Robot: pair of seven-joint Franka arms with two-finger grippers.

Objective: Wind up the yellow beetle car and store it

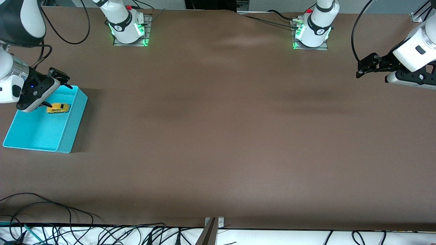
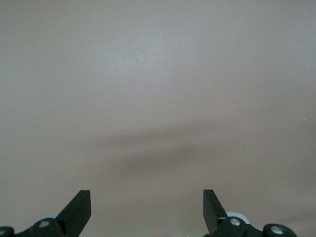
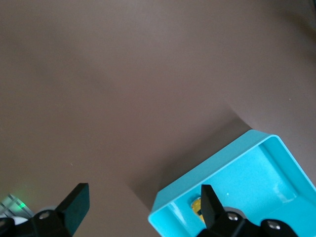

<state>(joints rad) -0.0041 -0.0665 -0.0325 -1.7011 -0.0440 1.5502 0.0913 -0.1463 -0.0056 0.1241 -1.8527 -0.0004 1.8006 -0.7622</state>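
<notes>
The yellow beetle car point(image 1: 58, 108) lies on the floor of the turquoise bin point(image 1: 73, 126), at the right arm's end of the table. My right gripper point(image 1: 58, 92) is open and empty, high above the table near the bin. In the right wrist view a sliver of the car point(image 3: 196, 205) shows inside the bin point(image 3: 237, 173), partly hidden by a finger point(image 3: 210, 203). My left gripper point(image 1: 361, 68) is open and empty, held above bare table at the left arm's end; the arm waits.
Brown table point(image 1: 218, 136) fills the middle. The arm bases point(image 1: 127, 27) stand along the edge nearest the robots. Cables point(image 1: 68, 231) lie past the table's front edge.
</notes>
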